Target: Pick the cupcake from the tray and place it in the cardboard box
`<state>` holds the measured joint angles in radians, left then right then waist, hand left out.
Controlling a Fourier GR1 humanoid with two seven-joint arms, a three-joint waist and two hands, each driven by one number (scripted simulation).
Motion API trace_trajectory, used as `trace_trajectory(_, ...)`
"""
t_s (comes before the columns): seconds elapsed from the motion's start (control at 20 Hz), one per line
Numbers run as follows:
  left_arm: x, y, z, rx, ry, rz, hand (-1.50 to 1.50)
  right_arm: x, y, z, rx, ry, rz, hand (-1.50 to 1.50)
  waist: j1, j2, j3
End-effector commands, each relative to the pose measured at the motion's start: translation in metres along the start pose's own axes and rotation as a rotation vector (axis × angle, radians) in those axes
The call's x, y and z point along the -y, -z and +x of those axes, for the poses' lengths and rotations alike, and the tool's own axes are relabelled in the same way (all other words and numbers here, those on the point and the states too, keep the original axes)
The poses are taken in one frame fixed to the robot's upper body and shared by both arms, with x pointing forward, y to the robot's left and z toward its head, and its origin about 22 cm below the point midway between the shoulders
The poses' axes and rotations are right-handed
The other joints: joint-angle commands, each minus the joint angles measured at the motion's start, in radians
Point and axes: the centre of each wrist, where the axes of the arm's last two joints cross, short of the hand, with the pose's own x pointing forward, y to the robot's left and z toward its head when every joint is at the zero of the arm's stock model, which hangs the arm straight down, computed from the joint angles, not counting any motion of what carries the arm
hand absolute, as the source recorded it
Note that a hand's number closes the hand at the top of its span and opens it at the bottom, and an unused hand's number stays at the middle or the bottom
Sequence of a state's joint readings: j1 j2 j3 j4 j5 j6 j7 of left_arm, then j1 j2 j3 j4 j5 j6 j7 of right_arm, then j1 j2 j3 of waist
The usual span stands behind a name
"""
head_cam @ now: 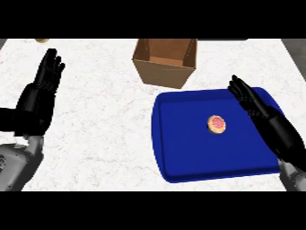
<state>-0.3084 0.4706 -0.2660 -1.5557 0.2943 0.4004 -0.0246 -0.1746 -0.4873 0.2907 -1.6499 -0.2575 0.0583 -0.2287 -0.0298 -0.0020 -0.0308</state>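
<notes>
A small cupcake (216,124) with pink topping sits near the middle of the blue tray (181,161). Behind the tray stands the open cardboard box (165,67), nothing visible inside it. My right hand (261,110) hovers over the tray's right side, fingers straight and pointing away, a short way right of the cupcake and not touching it. My left hand (39,96) stays at the left of the counter, open, fingers up, holding nothing.
The white marble counter (109,121) spreads between the left hand and the tray. A small tan object (42,40) lies at the far left edge of the counter.
</notes>
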Motion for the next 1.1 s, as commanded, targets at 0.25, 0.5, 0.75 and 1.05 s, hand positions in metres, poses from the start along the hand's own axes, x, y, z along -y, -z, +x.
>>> trace_trajectory(0.25,-0.026,-0.01,-0.01,0.017,0.228,-0.215,0.0,0.097,-0.004,0.078,0.079,-0.266,-0.607,-1.5,-0.045,-0.017,0.027)
trace_trajectory(0.5,-0.022,-0.029,-0.02,0.002,0.192,-0.293,0.0,0.094,-0.068,0.055,-0.228,-0.559,-0.588,-1.5,-0.001,-0.005,0.03)
trace_trajectory(0.75,-0.032,-0.017,-0.022,0.005,0.184,-0.328,0.0,0.084,-0.065,0.066,-0.211,-0.778,-0.385,-1.5,0.018,0.0,0.029)
trace_trajectory(1.05,-0.018,-0.028,-0.021,0.02,0.189,-0.352,0.0,0.075,-0.049,0.09,-0.395,-0.93,-0.204,-1.5,0.039,0.0,0.028)
